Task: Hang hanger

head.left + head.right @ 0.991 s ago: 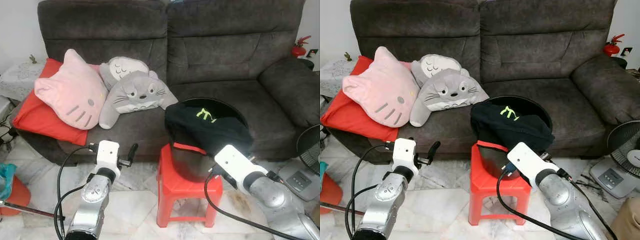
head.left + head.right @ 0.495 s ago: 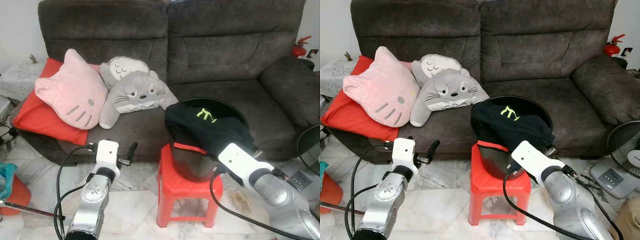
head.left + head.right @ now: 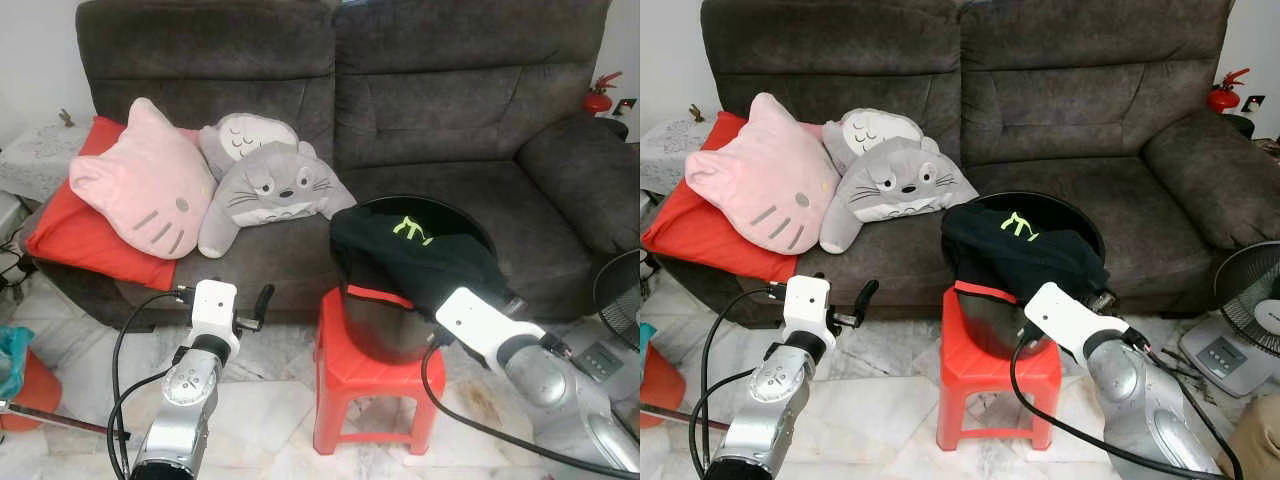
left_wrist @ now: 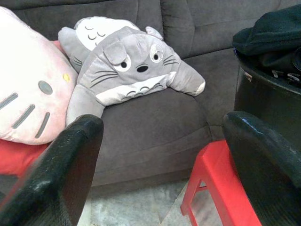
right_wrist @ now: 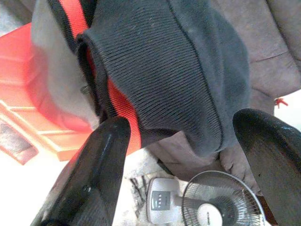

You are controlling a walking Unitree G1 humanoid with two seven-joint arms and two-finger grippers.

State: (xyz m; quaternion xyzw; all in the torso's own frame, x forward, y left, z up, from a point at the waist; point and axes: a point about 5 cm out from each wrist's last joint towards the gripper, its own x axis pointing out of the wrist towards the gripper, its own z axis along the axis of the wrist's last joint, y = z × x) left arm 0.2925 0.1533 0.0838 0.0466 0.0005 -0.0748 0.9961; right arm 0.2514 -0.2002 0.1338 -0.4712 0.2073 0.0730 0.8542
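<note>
Hanger: cannot be made out in any view; if one is present it is hidden under the clothing.

Black garment [image 3: 415,250], with a green mark on top and a red-trimmed edge, is heaped over the rim of a black bucket [image 3: 385,330]. The bucket is set on a red plastic stool [image 3: 365,385] on the pale tiled floor [image 3: 270,400], just in front of a dark grey sofa [image 3: 440,110].

Right gripper [image 5: 188,160]: placed at the garment's lower right edge, beside the bucket. In the right wrist view its two black fingers [image 5: 96,165] are seen spread apart, with the ribbed dark cloth and its red band framed between them; nothing is clamped. Contact with the cloth cannot be told.

Left gripper [image 4: 162,155]: held in the air left of the stool, well apart from the bucket. Fingers [image 4: 66,165] are seen parted, with nothing held.

On the sofa seat, left part: a grey plush cushion [image 3: 270,185], a pink cat-face cushion [image 3: 140,185] touching it, and a red cushion [image 3: 70,235] beneath the pink one.

A fan [image 3: 620,295] is noted at the right edge and a red fire extinguisher [image 3: 598,95] beyond the sofa arm.
</note>
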